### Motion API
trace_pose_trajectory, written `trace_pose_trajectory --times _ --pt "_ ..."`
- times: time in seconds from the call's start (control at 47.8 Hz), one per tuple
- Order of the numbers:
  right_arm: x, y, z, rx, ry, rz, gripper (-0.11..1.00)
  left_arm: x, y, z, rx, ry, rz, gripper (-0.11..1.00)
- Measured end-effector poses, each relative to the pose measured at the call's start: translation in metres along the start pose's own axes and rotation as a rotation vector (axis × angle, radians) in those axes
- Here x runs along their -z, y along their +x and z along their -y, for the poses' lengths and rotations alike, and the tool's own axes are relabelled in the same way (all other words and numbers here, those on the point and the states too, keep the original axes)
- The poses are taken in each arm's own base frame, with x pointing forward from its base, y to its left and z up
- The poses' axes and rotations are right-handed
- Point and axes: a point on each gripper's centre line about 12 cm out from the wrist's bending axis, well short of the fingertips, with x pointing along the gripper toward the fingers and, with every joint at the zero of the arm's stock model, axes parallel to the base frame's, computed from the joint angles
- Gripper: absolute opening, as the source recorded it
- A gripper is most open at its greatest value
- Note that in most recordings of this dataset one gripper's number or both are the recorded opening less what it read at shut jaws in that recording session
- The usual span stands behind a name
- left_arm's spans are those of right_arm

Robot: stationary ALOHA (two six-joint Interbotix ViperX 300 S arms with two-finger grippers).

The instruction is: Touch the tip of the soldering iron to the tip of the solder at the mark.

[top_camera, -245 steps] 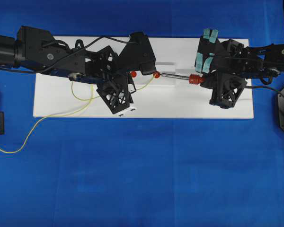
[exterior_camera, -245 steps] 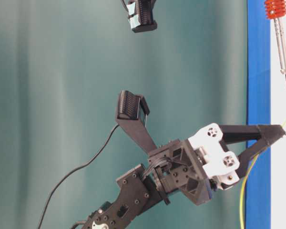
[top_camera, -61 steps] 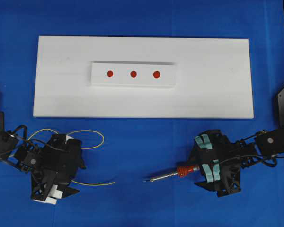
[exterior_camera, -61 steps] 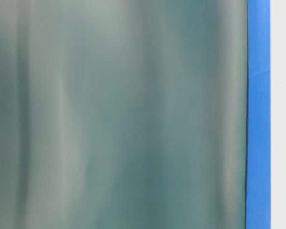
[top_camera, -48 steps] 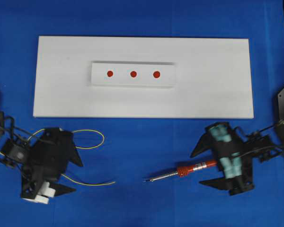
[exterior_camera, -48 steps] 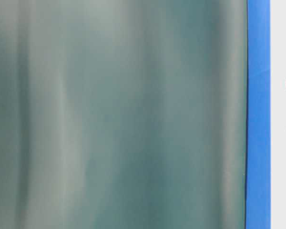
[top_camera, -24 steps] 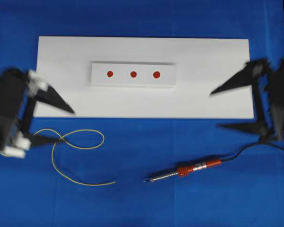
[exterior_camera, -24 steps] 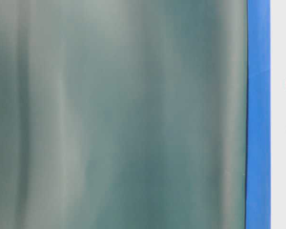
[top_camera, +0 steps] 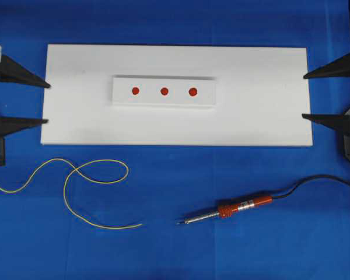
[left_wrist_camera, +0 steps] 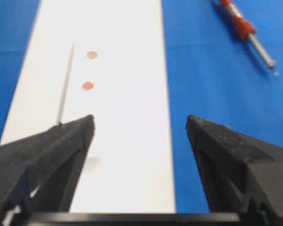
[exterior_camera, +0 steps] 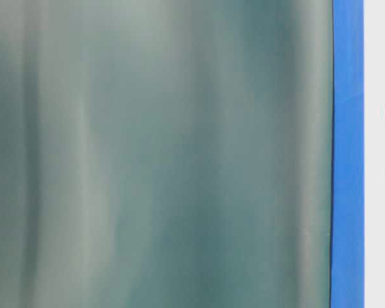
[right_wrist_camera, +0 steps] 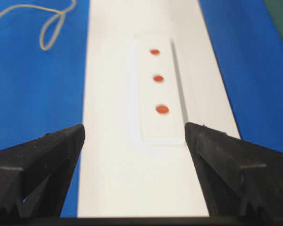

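No readable text; board (top_camera: 262, 87) w/ three red dots (top_camera: 164, 91).

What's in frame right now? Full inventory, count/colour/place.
White rectangular board: 1, white, on the blue surface, upper centre.
Small raised white strip: 1, white, on the board's middle.
Round red marks: 3, red, in a row on the strip.
Thin yellow solder wire: 1, yellow, looped on the blue surface, lower left.
Pen-shaped soldering iron with orange-red collar: 1, silver and red with black cord, lower right, tip pointing left.
Blue surface: 1, blue, beneath everything.
Left gripper: 1, black, left edge, open, empty.
Right gripper: 1, black, right edge, open, empty.
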Motion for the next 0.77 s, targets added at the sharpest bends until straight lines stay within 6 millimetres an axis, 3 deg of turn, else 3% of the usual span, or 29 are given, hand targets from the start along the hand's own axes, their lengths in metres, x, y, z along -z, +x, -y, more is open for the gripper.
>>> trace_pose_trajectory --times 0.377,0.775 --pt "0.028 0.016 -0.003 -0.036 0.018 -0.008 0.83 0.043 -0.018 0.001 -0.003 -0.062 0.026 0.74" --pt "0.031 0.020 -0.004 -0.045 0.028 -0.010 0.82 0.043 -0.019 0.001 -0.002 -0.070 0.026 0.74"
